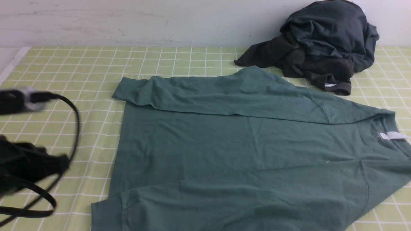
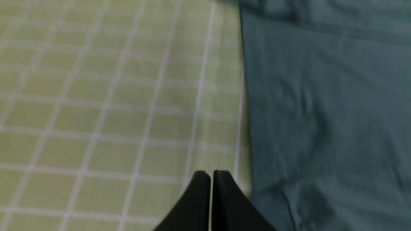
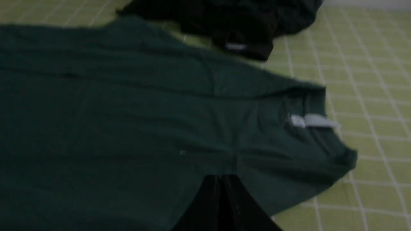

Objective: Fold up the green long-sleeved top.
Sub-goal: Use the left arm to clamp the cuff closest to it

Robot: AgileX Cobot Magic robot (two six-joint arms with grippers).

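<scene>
The green long-sleeved top (image 1: 237,154) lies flat on the checked tablecloth, its collar and white label (image 1: 393,136) to the right and its hem to the left. The far sleeve (image 1: 224,93) is folded across the body. In the left wrist view my left gripper (image 2: 211,174) is shut and empty, over the cloth just beside the top's edge (image 2: 321,112). My right gripper (image 3: 221,177) is shut and empty too, hovering over the top (image 3: 128,112) near the shoulder, short of the label (image 3: 313,121). Only the blurred left arm (image 1: 29,163) shows in the front view.
A heap of dark charcoal garments (image 1: 321,41) sits at the back right against the wall, touching the top's far shoulder; it also shows in the right wrist view as a dark heap (image 3: 244,22). The green-and-white checked tablecloth (image 1: 80,70) covers the table.
</scene>
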